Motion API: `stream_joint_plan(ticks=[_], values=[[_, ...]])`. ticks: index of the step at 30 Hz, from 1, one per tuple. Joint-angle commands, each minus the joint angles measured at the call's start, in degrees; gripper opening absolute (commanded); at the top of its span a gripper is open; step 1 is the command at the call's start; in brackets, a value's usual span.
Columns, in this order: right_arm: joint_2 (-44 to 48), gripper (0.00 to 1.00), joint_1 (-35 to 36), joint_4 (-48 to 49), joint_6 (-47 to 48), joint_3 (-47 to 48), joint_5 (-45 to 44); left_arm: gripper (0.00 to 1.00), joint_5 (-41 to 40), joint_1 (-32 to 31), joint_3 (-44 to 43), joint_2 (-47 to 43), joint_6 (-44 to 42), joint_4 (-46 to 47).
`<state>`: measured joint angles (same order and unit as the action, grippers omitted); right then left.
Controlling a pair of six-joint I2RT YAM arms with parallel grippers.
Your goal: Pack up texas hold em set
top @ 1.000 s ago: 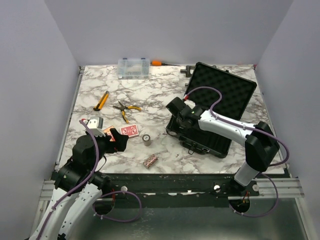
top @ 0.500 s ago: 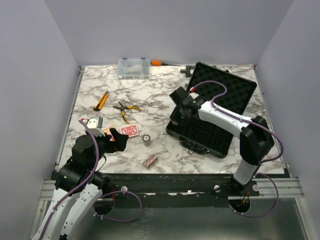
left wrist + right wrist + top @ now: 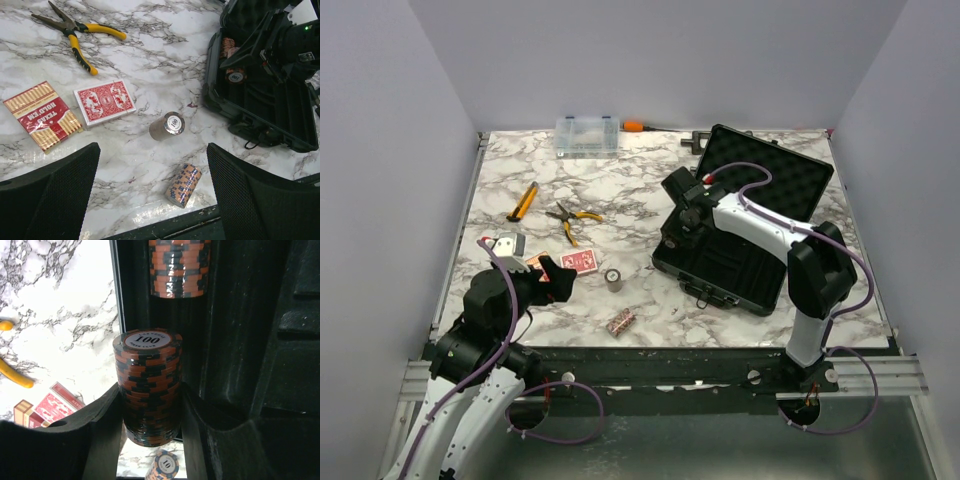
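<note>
Right pincer (image 3: 150, 415) advanced over case (image 3: 745, 275), clamping chip roll (image 3: 147, 385) (marked "100"); left pincer (image 3: 152, 192) gapes.

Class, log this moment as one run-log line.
right gripper: shut on chip roll over case | left gripper: open | table: two loose rolls, two decks

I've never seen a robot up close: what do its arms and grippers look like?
Both the left arm and right arm have white tube-like links joined by bulky black joints. A thin purple cable loops along each. The left gripper and right gripper are black; the left's broad fingers look mesh-textured.
</note>
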<state>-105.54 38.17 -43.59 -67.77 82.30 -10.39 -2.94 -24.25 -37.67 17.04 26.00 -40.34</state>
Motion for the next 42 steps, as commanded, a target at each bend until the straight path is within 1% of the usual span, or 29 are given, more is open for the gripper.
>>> stream_joint_plan(ticks=[1,4,6,9,14,20,25,30,35,38,42], values=[[0.2,0.01,0.1,-1.1,-2.4,0.7,2.9,0.87,0.9,0.9,0.6,-0.4,-0.6,0.8],[-0.1,0.0,-0.3,-4.2,-4.9,1.4,2.7,0.87,1.1,1.1,0.7,0.1,-0.6,0.8],[-0.2,0.0,-0.6,-3.8,-5.6,1.2,4.3,0.87,1.3,1.2,0.6,0.3,-0.6,0.8],[-1.3,0.01,-0.6,-3.3,-4.5,1.4,5.4,0.87,1.4,1.4,0.5,0.6,-0.6,0.8],[-2.5,0.0,-0.8,-4.1,-3.2,2.0,4.1,0.87,1.4,1.5,0.6,0.6,-0.5,0.8],[-2.6,0.01,-0.9,-1.8,-2.1,1.1,2.7,0.87,1.3,1.5,0.7,0.7,-0.5,0.8],[-3.9,0.01,-1.0,-2.4,-0.6,2.8,1.2,0.87,1.3,1.6,0.6,1.0,-0.5,0.8],[-4.7,0.12,-1.4,-2.4,0.2,3.7,0.8,0.87,1.3,1.6,0.7,1.3,-0.5,0.8],[-4.9,0.14,-1.6,-2.8,0.6,4.5,-0.4,0.87,1.2,1.6,0.7,1.1,-0.4,0.8],[-4.9,0.18,-1.8,-3.0,0.7,4.7,-0.5,0.87,1.3,1.6,0.7,1.1,-0.4,0.8],[-5.2,0.3,-2.1,-2.7,1.0,5.0,-0.2,0.87,1.5,1.6,0.7,1.3,-0.4,0.8]])
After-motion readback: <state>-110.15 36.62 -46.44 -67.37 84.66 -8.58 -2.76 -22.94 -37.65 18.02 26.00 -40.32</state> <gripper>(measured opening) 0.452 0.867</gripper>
